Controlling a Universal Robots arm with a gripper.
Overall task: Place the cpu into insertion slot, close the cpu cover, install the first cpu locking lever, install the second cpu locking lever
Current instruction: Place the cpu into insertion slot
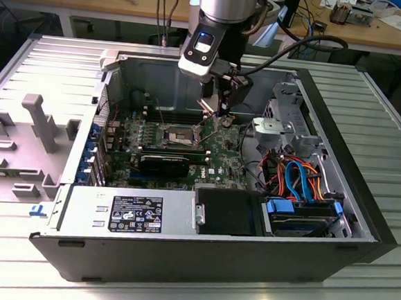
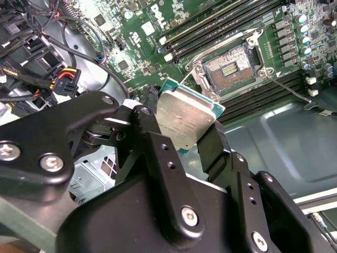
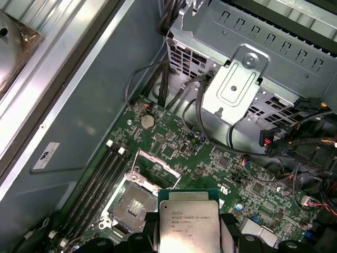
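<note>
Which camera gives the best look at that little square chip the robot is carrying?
The second wrist view: the cpu shows its metal face, clamped in the gripper. The first wrist view shows the cpu too, cut by the picture's edge. The exterior view shows a tiny speck under the gripper.

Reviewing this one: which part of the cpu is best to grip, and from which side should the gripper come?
Probably by two opposite thin edges, coming in square to its flat metal face. The cpu is a thin square plate, so only its edges offer parallel sides to clamp. The gripper holds it that way here, with its face uncovered, near the open insertion slot.
</note>
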